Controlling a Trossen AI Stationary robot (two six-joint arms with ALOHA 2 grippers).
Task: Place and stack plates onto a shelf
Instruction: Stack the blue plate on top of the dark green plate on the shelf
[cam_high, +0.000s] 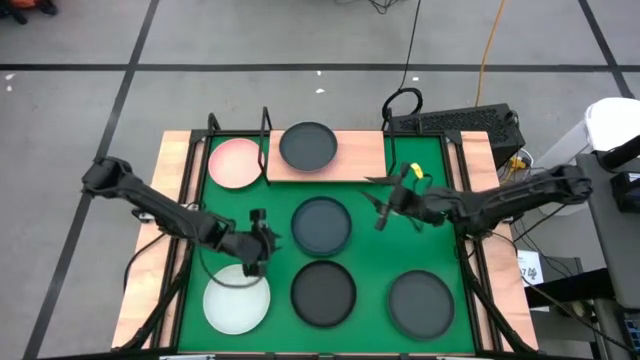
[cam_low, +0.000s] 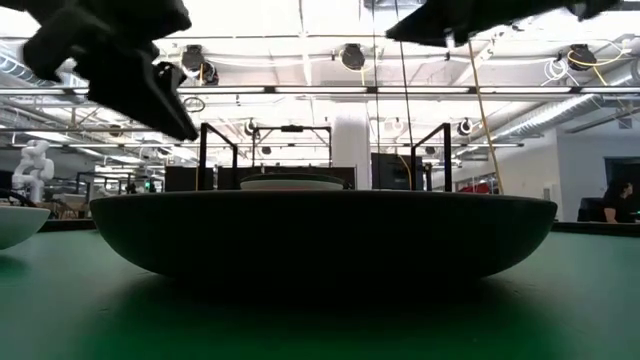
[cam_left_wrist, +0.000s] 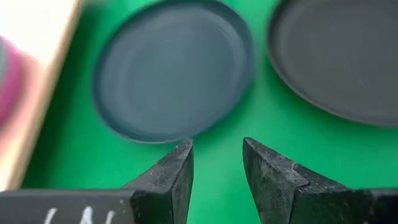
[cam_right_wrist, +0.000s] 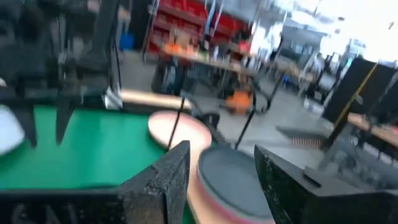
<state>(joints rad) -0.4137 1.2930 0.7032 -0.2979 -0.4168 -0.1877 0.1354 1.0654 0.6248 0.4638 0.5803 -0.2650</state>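
The high view shows the wooden shelf at the table's far side, with a dark plate lying on it. A light pink plate lies left of it between black wire uprights. On the green mat lie a white plate, a blue-grey plate, a black plate and a dark grey plate. My left gripper is open above the mat between the white and blue-grey plates. My right gripper is open, right of the blue-grey plate, facing the shelf's plate.
Wooden table borders frame the green mat. A keyboard and cables lie beyond the far right corner. In the low view a dark plate fills the foreground, with the shelf's wire uprights behind it.
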